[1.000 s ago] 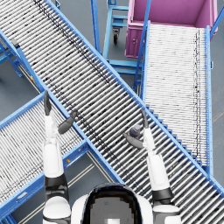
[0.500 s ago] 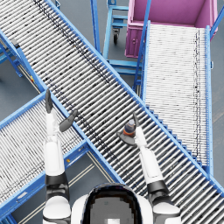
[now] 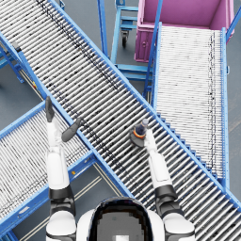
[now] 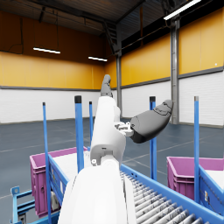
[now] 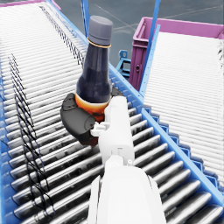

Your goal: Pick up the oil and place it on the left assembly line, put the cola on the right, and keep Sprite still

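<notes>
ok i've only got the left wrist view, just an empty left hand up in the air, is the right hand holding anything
Observer: yes, the right hand grips a dark bottle with a grey cap and an orange band around its lower body.
Operator: where is it
Observer: upright over the long diagonal grey roller conveyor, near its right edge.
Operator: and whats past that edge
Observer: the white roller line lies right beside it, with a purple crate at its far end.
</notes>
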Tool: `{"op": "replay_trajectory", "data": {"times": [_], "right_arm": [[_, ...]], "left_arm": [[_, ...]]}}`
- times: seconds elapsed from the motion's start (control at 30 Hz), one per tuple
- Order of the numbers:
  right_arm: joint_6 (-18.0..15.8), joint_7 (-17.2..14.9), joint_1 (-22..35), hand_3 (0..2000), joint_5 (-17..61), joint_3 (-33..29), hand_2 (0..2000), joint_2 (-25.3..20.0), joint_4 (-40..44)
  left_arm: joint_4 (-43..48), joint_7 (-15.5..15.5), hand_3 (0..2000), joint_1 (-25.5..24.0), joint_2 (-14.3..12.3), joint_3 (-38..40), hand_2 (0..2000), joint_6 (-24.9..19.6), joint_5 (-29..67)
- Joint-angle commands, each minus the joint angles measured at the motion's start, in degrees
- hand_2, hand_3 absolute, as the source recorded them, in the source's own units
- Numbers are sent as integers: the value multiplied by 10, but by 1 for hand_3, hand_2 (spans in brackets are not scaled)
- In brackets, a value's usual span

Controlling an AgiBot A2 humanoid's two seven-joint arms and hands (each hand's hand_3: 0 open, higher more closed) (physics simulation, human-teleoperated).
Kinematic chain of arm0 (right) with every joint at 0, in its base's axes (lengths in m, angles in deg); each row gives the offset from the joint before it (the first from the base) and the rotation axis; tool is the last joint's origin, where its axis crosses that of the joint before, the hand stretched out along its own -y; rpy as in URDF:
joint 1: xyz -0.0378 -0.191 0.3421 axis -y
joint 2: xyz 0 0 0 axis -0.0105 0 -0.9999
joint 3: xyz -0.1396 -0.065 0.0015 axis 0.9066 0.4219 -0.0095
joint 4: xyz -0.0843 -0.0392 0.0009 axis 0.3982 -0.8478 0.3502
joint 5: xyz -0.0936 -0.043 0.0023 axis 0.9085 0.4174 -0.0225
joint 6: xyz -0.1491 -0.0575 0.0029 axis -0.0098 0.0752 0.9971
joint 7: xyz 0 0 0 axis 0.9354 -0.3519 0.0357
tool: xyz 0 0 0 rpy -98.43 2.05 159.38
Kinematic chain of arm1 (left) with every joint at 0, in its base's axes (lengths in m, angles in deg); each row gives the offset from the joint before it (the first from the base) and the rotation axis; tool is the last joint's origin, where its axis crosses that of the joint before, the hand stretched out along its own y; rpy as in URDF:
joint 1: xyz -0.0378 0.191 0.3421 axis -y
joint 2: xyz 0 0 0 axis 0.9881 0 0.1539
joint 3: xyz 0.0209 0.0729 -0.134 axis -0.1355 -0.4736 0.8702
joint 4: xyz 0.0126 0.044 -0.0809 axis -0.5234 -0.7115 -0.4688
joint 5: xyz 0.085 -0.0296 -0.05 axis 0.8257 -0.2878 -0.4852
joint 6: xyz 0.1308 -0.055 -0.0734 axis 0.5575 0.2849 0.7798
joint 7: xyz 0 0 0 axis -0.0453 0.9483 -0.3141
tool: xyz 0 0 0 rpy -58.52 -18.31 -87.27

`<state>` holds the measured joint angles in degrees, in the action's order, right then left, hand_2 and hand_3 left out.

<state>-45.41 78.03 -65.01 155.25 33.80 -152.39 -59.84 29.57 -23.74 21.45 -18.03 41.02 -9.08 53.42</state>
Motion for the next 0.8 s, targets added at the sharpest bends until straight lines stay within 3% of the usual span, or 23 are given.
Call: {"op": "replay_trajectory", "data": {"times": [0.03, 0.1, 0.3, 0.6, 0.63, 0.67, 0.8], "right_arm": [[-23, -2, 13, 2000, 0, -67, 2000, -3, -197], [-56, -5, 23, 2000, 0, -86, 2000, -4, -239], [-50, -5, 55, 2000, 0, -186, 2000, 3, -269], [-47, -5, 159, 2000, -1, -320, 2000, 53, -48], [-47, -5, 176, 1673, -1, -331, 639, 61, -22], [-31, -5, 191, 1347, -1, -340, 0, 68, -3], [-2, -3, 258, 40, -1, -359, 0, 99, 41]], "left_arm": [[8, 0, 0, 6, 0, 2, 0, 0, 0], [11, 0, 0, 6, -1, 1, 0, 0, 0], [14, 0, 0, -3, -3, 3, 0, 0, 0], [22, 0, 0, 10, -5, 6, 0, 0, 0], [24, 0, 0, 7, -5, 9, 0, 0, 0], [27, 0, 0, 7, -6, 10, 0, 0, 0], [32, 0, 0, 4, -7, 14, 0, 0, 0]]}}
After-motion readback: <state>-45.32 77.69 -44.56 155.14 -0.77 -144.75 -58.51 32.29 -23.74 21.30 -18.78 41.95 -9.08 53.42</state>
